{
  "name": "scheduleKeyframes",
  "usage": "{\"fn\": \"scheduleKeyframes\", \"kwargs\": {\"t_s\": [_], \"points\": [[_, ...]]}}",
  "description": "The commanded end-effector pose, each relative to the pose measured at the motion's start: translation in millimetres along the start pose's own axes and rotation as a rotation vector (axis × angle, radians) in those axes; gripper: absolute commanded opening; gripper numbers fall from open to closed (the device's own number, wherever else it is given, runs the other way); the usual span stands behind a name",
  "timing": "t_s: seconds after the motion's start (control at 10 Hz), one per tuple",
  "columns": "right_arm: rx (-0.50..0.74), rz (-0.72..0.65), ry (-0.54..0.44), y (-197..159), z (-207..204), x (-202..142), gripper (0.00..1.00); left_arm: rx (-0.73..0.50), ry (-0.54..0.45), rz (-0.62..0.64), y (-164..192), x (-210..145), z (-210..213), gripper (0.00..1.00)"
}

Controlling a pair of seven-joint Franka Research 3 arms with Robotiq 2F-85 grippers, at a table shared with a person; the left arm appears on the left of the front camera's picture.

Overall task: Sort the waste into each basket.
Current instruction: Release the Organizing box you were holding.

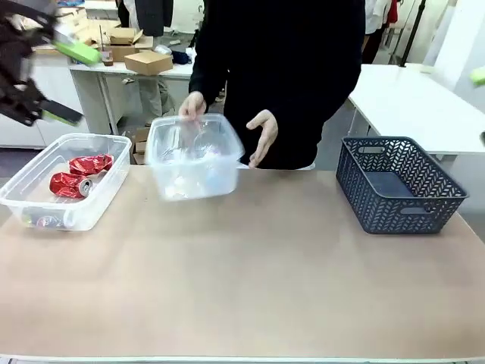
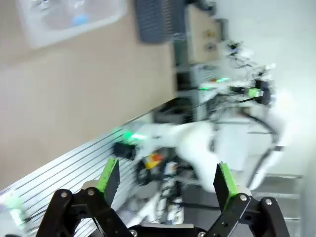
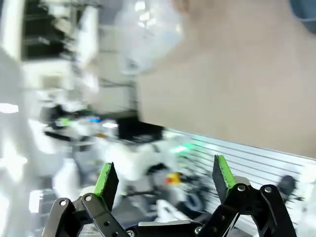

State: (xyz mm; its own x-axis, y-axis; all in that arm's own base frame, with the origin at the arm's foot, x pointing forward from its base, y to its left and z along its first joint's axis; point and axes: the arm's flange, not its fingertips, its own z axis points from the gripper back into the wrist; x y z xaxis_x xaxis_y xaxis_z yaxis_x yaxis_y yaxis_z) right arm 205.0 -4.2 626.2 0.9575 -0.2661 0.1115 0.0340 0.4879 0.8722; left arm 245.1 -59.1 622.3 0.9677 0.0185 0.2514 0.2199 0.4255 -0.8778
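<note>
A clear tub [image 1: 91, 137] stands at the table's left with crushed red cans [image 1: 79, 173] in it. A person at the far side holds a second clear tub [image 1: 231, 144] tilted above the table in one hand; blurred clear bottles [image 1: 186, 182] lie inside. My left gripper [image 1: 70, 83] hangs open and blurred above and left of the can tub, holding nothing. In the left wrist view the gripper [image 2: 168, 177] is open, and the bottle tub [image 2: 69, 19] is far off. One green pad [image 1: 477, 74] of my right gripper shows at the right edge. The right gripper [image 3: 165, 180] is open and empty.
A dark blue-grey lattice basket [image 1: 398, 182] stands at the table's right, also seen as the basket [image 2: 158, 19] in the left wrist view. The brown tabletop [image 1: 250, 280] is bare across the middle and front. White tables and boxes stand behind the person.
</note>
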Motion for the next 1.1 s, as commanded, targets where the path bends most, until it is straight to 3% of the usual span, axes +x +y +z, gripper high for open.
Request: {"fn": "scheduleKeyframes", "kwargs": {"t_s": [0.0, 0.2, 0.3, 0.4, 0.5, 1.0], "points": [[0.572, -0.201, -0.186, -33.3, 11.4, -1.3, 1.0, -0.366, -0.206, 0.058, 34.2, 0.0, 4.4, 1.0], [0.613, -0.307, -0.228, -65.2, 32.9, -7.1, 1.0, -0.474, -0.322, 0.108, 53.6, 1.9, 15.6, 1.0], [0.601, -0.337, -0.249, -78.3, 39.0, -11.4, 1.0, -0.452, -0.299, 0.169, 62.8, -0.3, 26.4, 1.0], [0.491, -0.308, -0.224, -81.2, 31.2, -13.6, 1.0, -0.304, -0.222, 0.279, 68.3, 0.5, 29.2, 1.0], [0.531, -0.29, -0.213, -47.5, 87.7, 24.1, 1.0, -0.452, -0.316, 0.17, 43.1, 31.8, 58.7, 1.0], [0.531, -0.29, -0.213, -47.5, 87.7, 24.1, 1.0, -0.452, -0.316, 0.17, 43.1, 31.8, 58.7, 1.0]]}}
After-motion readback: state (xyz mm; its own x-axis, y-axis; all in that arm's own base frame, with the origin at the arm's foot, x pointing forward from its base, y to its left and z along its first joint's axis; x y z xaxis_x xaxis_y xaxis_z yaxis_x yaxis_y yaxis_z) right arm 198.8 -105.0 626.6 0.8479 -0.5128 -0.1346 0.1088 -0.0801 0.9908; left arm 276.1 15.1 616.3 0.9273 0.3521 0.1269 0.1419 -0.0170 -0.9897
